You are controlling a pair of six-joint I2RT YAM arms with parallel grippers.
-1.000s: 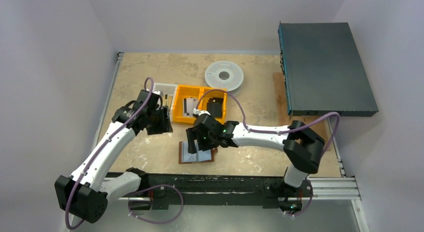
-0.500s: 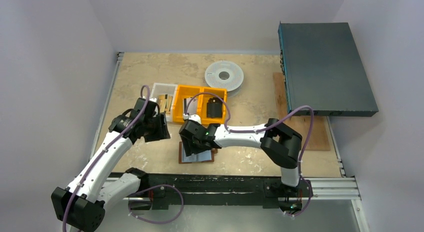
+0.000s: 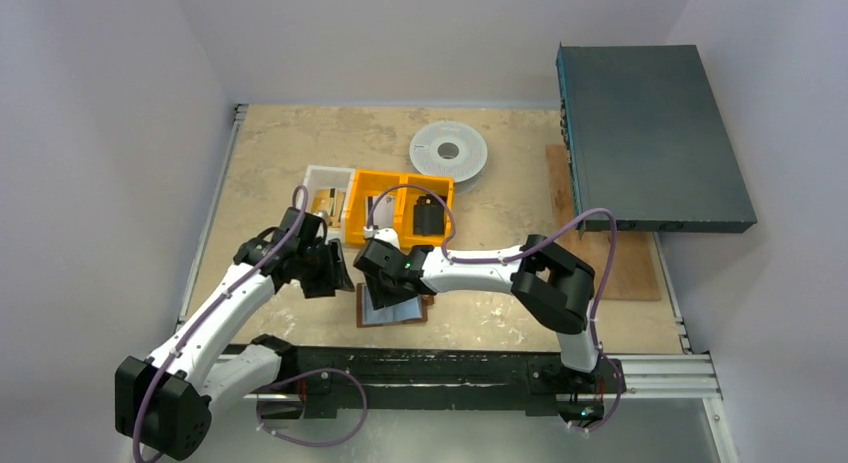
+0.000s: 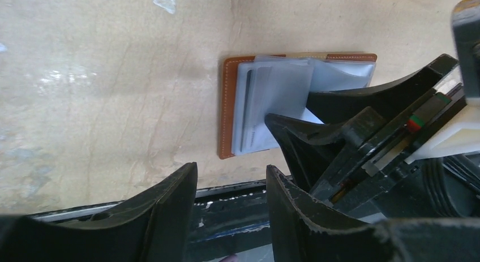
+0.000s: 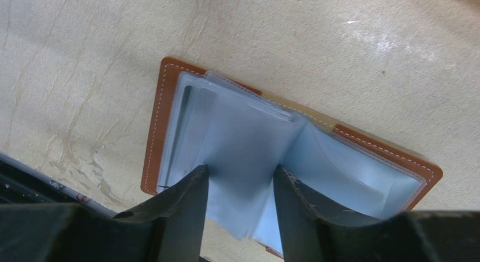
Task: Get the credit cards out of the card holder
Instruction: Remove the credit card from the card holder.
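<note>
Our left arm rises from its base and bends over the near left part of the table (image 3: 500,198). The left gripper (image 4: 231,176) hangs just left of the card holder (image 3: 405,314), jaws released, with nothing between them. Our right arm folds at the elbow and runs its forearm leftward. The right gripper (image 5: 240,177) points down over the holder with its jaws apart, on either side of a raised clear plastic leaf (image 5: 243,140). We see no firm pinch on it.

The holder lies spread open on the table close to the near edge. The credit cards (image 4: 250,121) sit inside its left sleeves.

Farther off, the orange bin (image 3: 400,175) has a black wallet (image 3: 430,217) in its right compartment. We cannot tell what is in its left one. The pale tray (image 3: 322,173) at its left holds brownish pieces. A white spool (image 3: 448,150) lies beyond, and a dark flat box (image 3: 650,133) sits at the far right.

Only the top view shows the bins and both arms. Only the wrist views show the card edges and the stitched brown border.
</note>
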